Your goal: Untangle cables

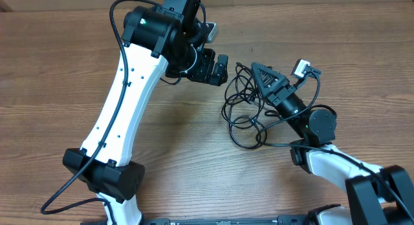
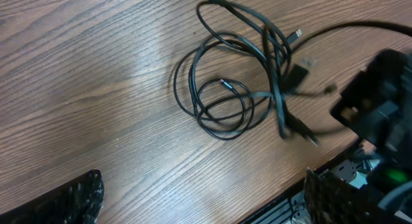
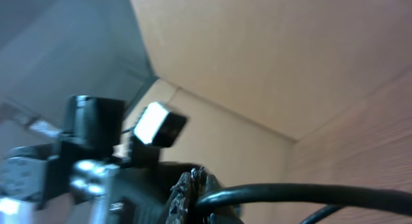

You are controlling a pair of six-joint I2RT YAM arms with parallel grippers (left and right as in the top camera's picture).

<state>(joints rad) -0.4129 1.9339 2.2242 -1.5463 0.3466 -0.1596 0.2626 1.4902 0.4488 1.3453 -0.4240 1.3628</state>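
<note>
Counter (image 1: 58,89) of brown wood grain carries the whole job, and you have both arms reaching in over it. Your left arm (image 1: 123,102) stretches up from the near edge, and the left gripper (image 1: 217,68) hangs just beside the cables (image 1: 249,112) without touching them. In the left wrist view its fingers (image 2: 77,198) stand well apart with nothing between them. Your right arm (image 1: 317,131) comes in from the other side, and the right gripper (image 1: 266,77) sits over the top of the heap. Its fingers are together, but you cannot tell whether they are pinching a cord. The right wrist view is blurred and tilted up toward the wall, and shows two cords, the thicker one running away from the fingertips.

The cables lie as one loose heap of overlapping black loops between the two grippers, with a small coil in the middle and a silvery plug (image 2: 297,35) at the edge.

If the right gripper does hold a cord and you pull fast, the crossings will probably cinch tighter instead of opening. The heap looks light, so with nothing pinning it, it may simply drag across the counter. A loop could also snag on the right gripper, since cords pass around it. Closing the left fingers on several strands at once would lock them together.
</note>
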